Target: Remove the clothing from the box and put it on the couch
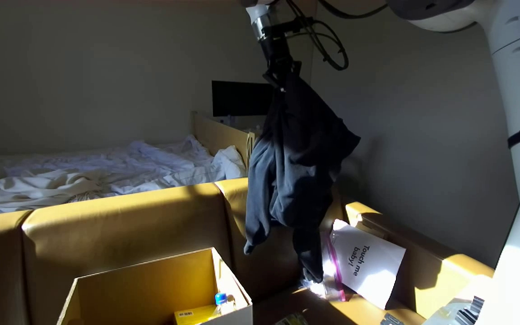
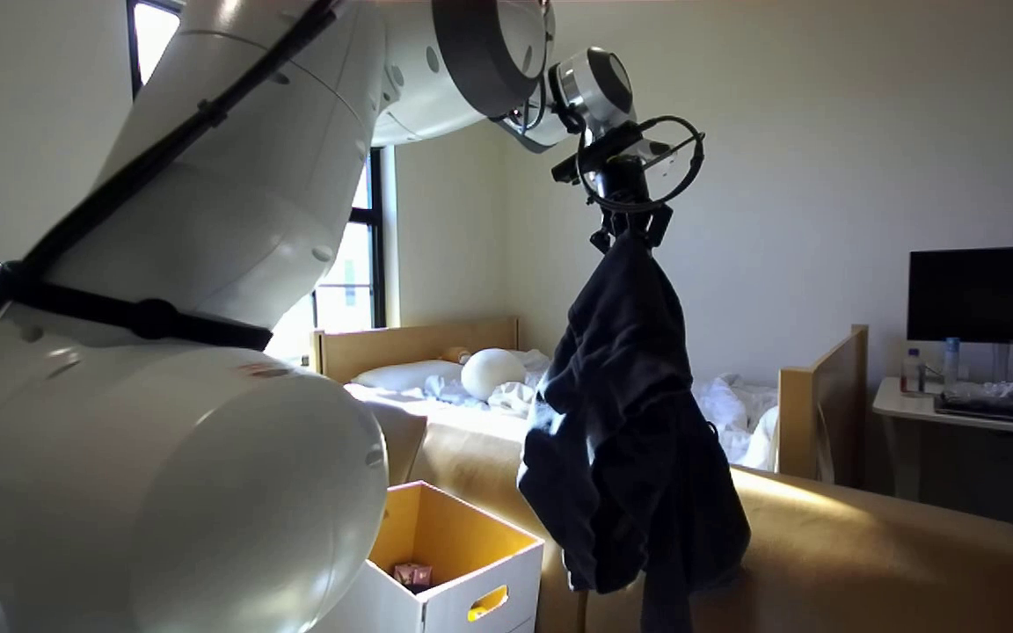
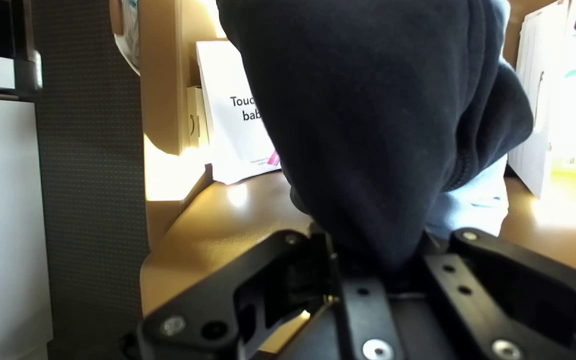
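The clothing hangs in the air, out of the box, above the end of the couch by the armrest, with the seat serving as counter. The claw is clamped on one gathered point at the top of it, the rest trailing in long, loose folds. It should handle as soft and limp, fairly light for its bulk, not slippery and hard to harm; swing and drape will be the trouble, not breakage. The present pinch looks good enough for a plain lowering; if it must be taken again, a thick doubled fold near the middle would serve better than a thin hem. The box stands toward the counter's back edge with a bottle and a carton inside, and its rim could snag a trailing end that swings that way. Near the back corner by the armrest, a sign leans and a clear bag lies; the lowest tip lines up with the bag in an exterior view, but from that angle I cannot tell whether they touch. A small packet lies nearer the front edge. The stretch between box and bag seems the best landing, kept well back from the front edge so the folds do not slide off.
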Robot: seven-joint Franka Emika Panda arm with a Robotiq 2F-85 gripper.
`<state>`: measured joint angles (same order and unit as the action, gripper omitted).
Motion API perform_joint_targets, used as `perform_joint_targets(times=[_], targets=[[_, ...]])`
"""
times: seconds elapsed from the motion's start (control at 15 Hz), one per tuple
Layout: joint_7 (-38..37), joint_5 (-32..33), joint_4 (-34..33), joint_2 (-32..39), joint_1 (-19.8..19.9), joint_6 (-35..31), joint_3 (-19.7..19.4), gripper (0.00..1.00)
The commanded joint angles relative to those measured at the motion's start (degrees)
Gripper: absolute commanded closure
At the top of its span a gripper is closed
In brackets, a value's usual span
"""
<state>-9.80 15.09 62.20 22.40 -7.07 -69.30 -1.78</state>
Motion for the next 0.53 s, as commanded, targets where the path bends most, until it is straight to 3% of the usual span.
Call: perform_joint_targets(times=[0.0,0.2,0.27,0.47], targets=[[-1.34,-0.23,3.81,0.71,1.66,-8.02,-1.02,0.96],[0.38,0.68,3.17,4.58,3.0,-14.76,-2.28,0.96],[-0.36,-0.01,3.5,3.96,2.07,-11.87,-1.92,0.9],[-0.34,-0.01,3.45,6.14,3.03,-14.43,-2.42,0.9]])
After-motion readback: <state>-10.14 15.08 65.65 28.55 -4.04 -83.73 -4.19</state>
